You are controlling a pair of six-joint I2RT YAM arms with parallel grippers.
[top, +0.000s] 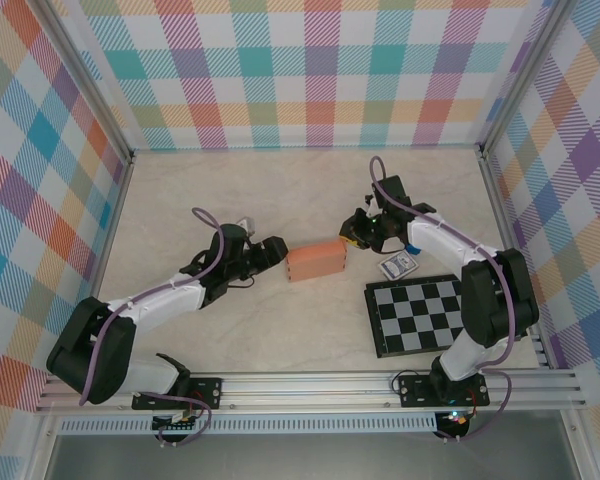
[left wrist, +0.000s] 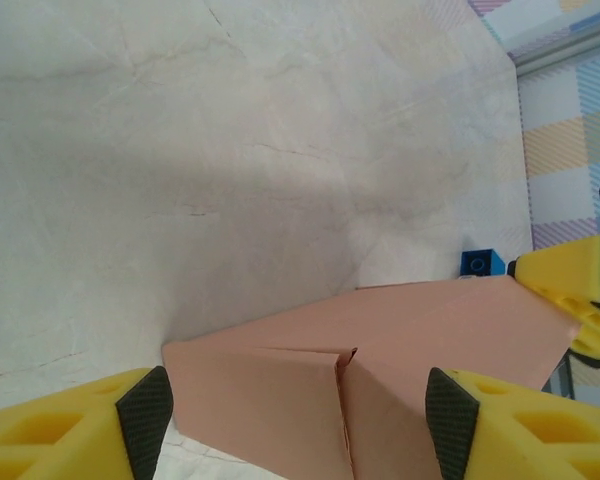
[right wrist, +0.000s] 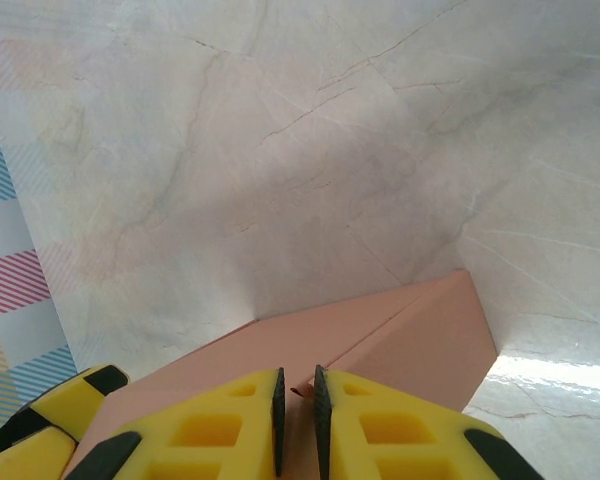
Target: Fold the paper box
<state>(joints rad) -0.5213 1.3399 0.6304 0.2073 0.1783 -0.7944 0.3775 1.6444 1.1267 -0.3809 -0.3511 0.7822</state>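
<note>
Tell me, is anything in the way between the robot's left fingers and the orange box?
No, nothing visible is in the way. The left fingers are open, and the end of the paper box sits right between them on the table.

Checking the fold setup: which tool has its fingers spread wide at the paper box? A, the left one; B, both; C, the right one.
A: the left tool has its fingers wide apart on either side of the paper box, while the right tool has its fingers nearly together.
</note>
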